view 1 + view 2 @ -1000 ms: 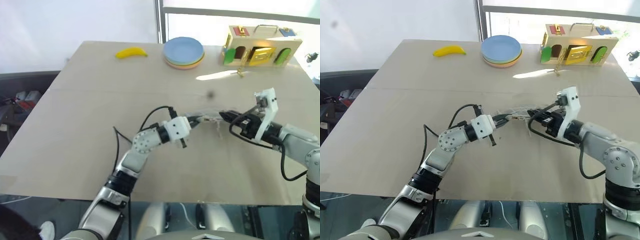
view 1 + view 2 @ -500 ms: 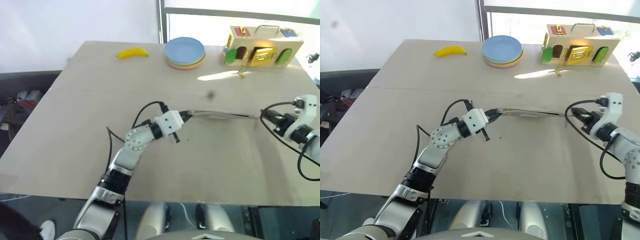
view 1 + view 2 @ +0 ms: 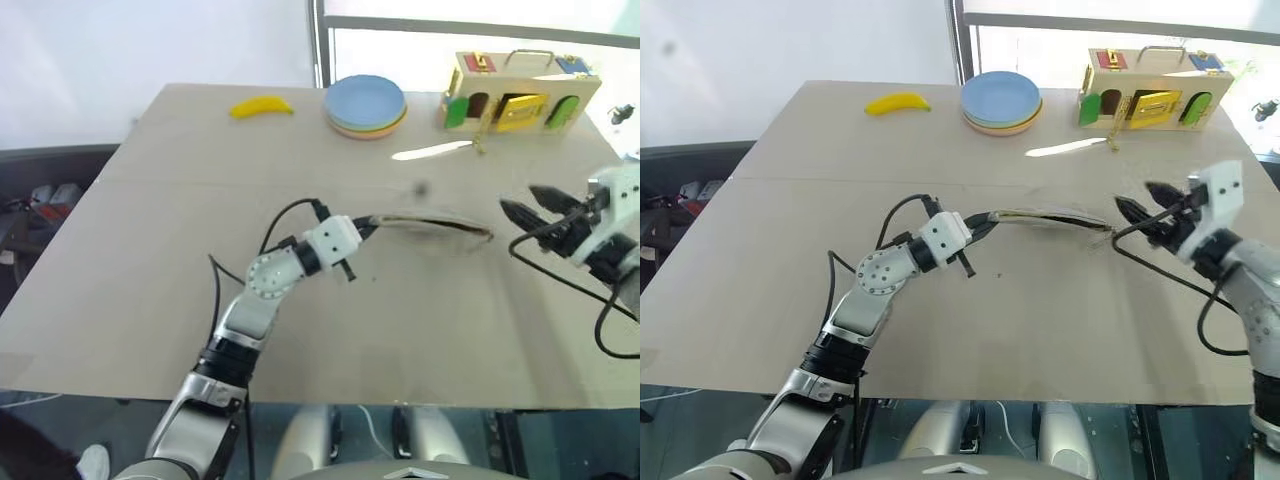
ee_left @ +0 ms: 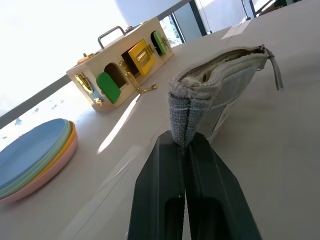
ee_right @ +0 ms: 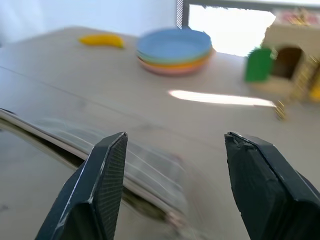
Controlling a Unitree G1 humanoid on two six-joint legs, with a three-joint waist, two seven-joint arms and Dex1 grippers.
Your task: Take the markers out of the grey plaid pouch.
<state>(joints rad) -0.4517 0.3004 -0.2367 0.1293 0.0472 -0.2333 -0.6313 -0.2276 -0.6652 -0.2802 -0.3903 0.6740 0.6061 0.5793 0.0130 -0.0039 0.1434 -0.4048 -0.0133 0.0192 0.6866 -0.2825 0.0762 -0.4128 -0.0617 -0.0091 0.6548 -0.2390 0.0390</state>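
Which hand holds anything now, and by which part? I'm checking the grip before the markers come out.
The left hand pinches the pouch by its end seam. The right hand is open, holding nothing.

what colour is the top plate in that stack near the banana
Light blue; the round top plate sits on green and pink ones. Right eye view shows it best.

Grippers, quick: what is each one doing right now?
Left gripper: shut on the end of the grey plaid pouch.
Right gripper: open, holding nothing, just off the pouch's far end.
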